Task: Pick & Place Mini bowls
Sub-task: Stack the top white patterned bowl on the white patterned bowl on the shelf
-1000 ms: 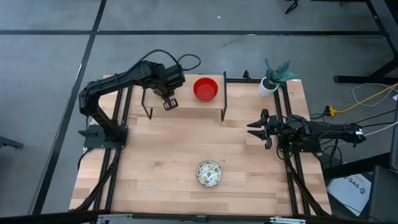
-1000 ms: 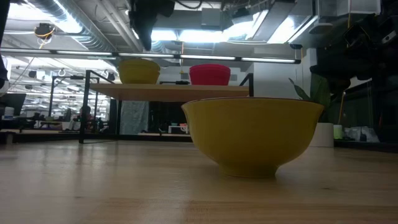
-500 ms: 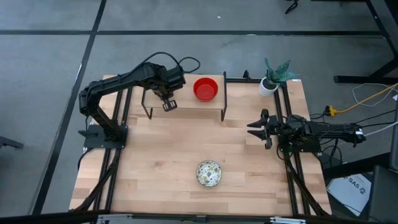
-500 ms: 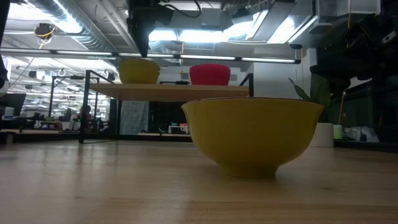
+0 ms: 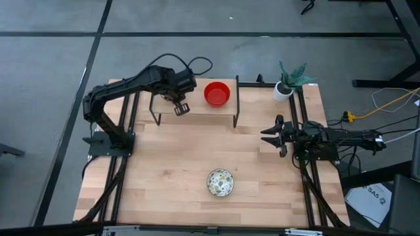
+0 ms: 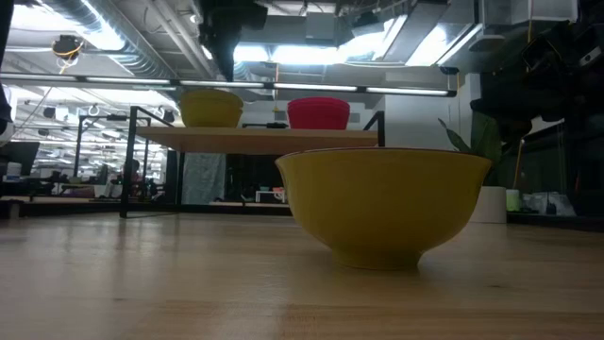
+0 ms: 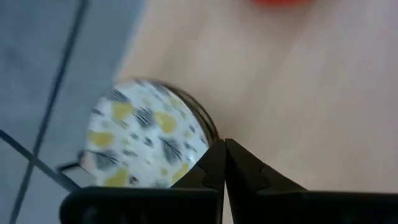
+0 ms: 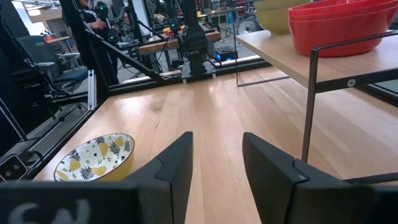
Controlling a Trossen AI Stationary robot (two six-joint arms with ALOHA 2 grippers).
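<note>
A raised wooden shelf (image 5: 197,115) stands at the table's far side. On it rest a stack of red mini bowls (image 5: 216,94) and, to their left, a stack of patterned mini bowls (image 7: 143,134) with yellow outsides (image 6: 209,107), hidden under the arm in the high view. My left gripper (image 7: 224,163) hangs shut above the shelf, just beside that stack's rim and clear of it (image 6: 225,66). Another patterned bowl (image 5: 220,182) sits base-down on the table near the front edge. My right gripper (image 5: 268,136) waits open at the table's right side, holding nothing.
A small white plant pot (image 5: 283,91) stands at the far right corner. The shelf's black metal legs (image 5: 235,121) reach down to the table. Bare wood lies between the shelf and the front bowl.
</note>
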